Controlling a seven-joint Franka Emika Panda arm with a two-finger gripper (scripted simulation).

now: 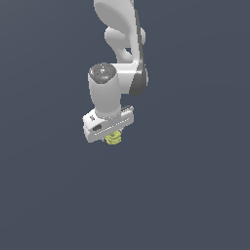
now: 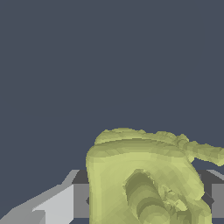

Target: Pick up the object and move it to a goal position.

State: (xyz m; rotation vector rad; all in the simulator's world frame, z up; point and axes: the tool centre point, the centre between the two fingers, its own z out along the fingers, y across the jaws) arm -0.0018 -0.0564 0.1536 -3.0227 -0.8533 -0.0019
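in the exterior view the white arm hangs over a plain dark surface, wrist pointing down. the end effector [image 1: 113, 137] sits at the bottom of the arm, and the object [image 1: 113, 139] shows as a small yellow-green lump just under the pale hand block, tucked where the fingers would be. the fingers themselves are mostly hidden by the hand, so how far they are parted cannot be read here, and whether the lump is lifted off the desk [image 1: 195, 195] or resting on it cannot be told either. no goal marker is visible.

in the wrist view the object [image 2: 144, 179] fills the lower part of the picture, ridged and lumpy, with a grey finger [image 2: 52, 205] close on one side and a second grey pad [image 2: 216, 194] on the other. the end effector looks closed onto the object, both pads near or touching it.

the step in hand seems to be the grasp or early carry. the next move likely calls for a steady hold while travelling to the goal, without letting the uneven faces slip.

no brand, label or writing can be read in either view.
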